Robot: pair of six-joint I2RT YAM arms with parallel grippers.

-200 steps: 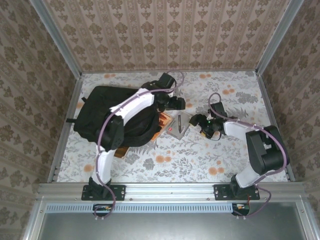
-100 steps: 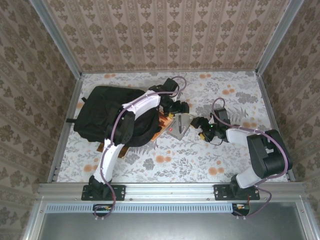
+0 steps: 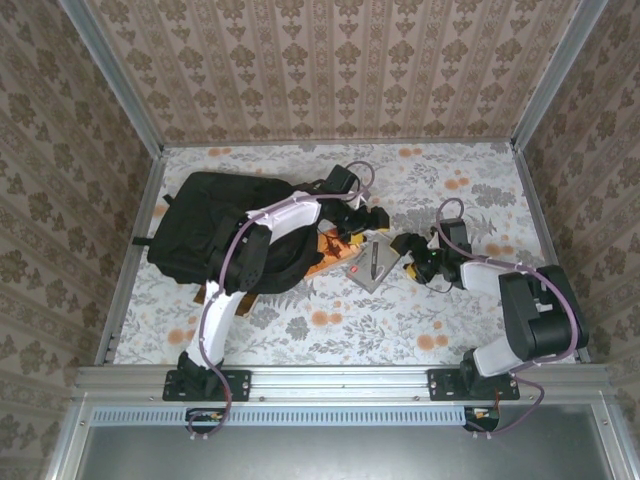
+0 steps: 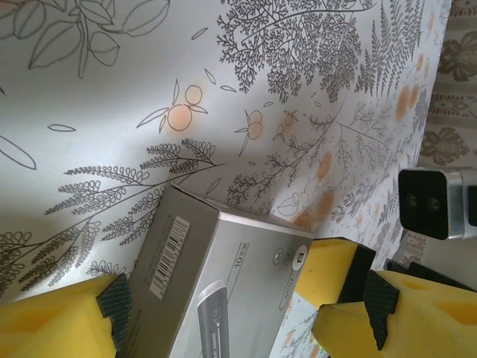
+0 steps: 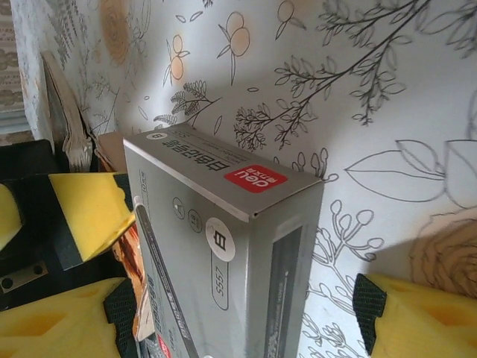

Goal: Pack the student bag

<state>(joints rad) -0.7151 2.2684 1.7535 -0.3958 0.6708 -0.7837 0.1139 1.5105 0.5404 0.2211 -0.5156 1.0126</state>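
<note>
Danger here is a tug between your two arms. The grey box [image 3: 372, 263] lies on the bench [image 3: 450, 330], and the student bag [image 3: 210, 225] lies near, at its nine o'clock. Your right gripper [image 5: 242, 313] has its jaws released and straddles the box. Your left gripper [image 4: 223, 298] brackets the same box, but I cannot tell if its jaws pinch it. If both close together, the box may twist or slip out, or the two grippers may collide.
</note>
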